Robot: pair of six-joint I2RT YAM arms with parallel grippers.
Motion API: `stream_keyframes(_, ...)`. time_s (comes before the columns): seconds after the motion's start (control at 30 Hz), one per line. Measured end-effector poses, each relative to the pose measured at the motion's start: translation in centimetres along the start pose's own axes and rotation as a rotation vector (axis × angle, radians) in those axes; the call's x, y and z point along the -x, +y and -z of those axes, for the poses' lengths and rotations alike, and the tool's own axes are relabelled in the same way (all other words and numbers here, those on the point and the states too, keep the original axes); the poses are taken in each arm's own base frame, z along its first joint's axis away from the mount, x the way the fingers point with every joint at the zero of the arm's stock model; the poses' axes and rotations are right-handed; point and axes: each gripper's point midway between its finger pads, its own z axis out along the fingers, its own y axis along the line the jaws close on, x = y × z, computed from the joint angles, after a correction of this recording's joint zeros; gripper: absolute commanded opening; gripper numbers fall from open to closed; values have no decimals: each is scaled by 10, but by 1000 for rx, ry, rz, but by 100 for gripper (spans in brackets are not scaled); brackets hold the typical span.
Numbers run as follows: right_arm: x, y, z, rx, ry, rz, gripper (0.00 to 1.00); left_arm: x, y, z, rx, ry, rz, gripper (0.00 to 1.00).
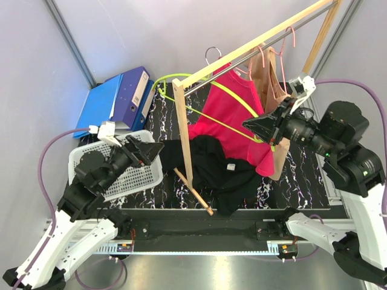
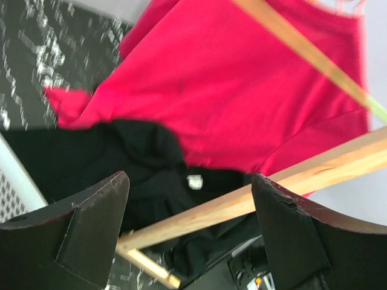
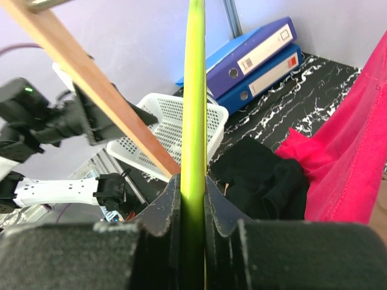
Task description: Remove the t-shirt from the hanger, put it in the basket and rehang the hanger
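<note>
The red t-shirt [image 1: 233, 115] hangs behind an empty yellow-green hanger [image 1: 208, 112] under the wooden rack's top bar, its lower edge near a black garment [image 1: 211, 166] on the table. My right gripper [image 1: 259, 128] is shut on the hanger's bar at the shirt's right side. In the right wrist view the green bar [image 3: 195, 109] runs straight up from between the closed jaws, with the red shirt [image 3: 354, 157] at the right. My left gripper [image 1: 152, 151] is open and empty, left of the rack's post. In its view [image 2: 190, 226] it faces the red shirt [image 2: 242, 90] and the black garment [image 2: 121, 157].
The wooden rack post [image 1: 183, 133] stands between the arms, with a foot bar [image 1: 193, 191] on the marbled mat. Pink hangers with a tan garment [image 1: 269, 78] hang at the right. A white basket [image 1: 130, 178] and blue binders [image 1: 121, 96] sit at the left.
</note>
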Motion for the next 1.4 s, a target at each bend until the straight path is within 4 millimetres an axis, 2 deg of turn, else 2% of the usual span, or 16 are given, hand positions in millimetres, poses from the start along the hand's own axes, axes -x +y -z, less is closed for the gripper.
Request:
stream_keyframes(0.1,3,5,8,9,-20,2,0,-13,11,-1,29,32,15,86)
stream_keyframes(0.23,3,8,14,14,-26,-7,0,-18,15,-2,38,43,25,87)
stream_keyframes(0.47,-17,7,18,20,2,-32,0,-25,16,-8,45,75,33,89)
stream_keyframes(0.63,-22,10,25,28,0,-37,0,-34,21,-17,64,120,37,93)
stream_keyframes(0.8,-35,8,29,27,11,-53,9,-53,26,-31,81,213,49,93)
stream_keyframes(0.9,-42,5,28,27,5,-54,10,-68,31,-40,102,278,67,93)
stream_keyframes(1.0,-44,4,28,29,-5,-54,33,-76,33,-42,102,307,82,93)
stream_keyframes(1.03,-45,4,28,30,-7,-57,45,-76,33,-41,98,306,85,93)
stream_keyframes(1.13,-47,2,27,20,0,-70,62,-79,34,-40,93,300,93,93)
stream_keyframes(1.17,-49,1,27,17,3,-72,76,-79,34,-41,89,299,93,93)
stream_keyframes(1.23,-51,-1,28,4,2,-77,86,-79,31,-43,74,302,99,92)
stream_keyframes(1.27,-52,-2,30,-5,2,-78,95,-79,29,-45,64,302,101,91)
stream_keyframes(1.33,-54,-3,34,-19,-1,-82,100,-80,26,-52,46,305,110,91)
stream_keyframes(1.4,-55,-4,41,-37,-8,-82,100,-86,27,-58,34,310,117,90)
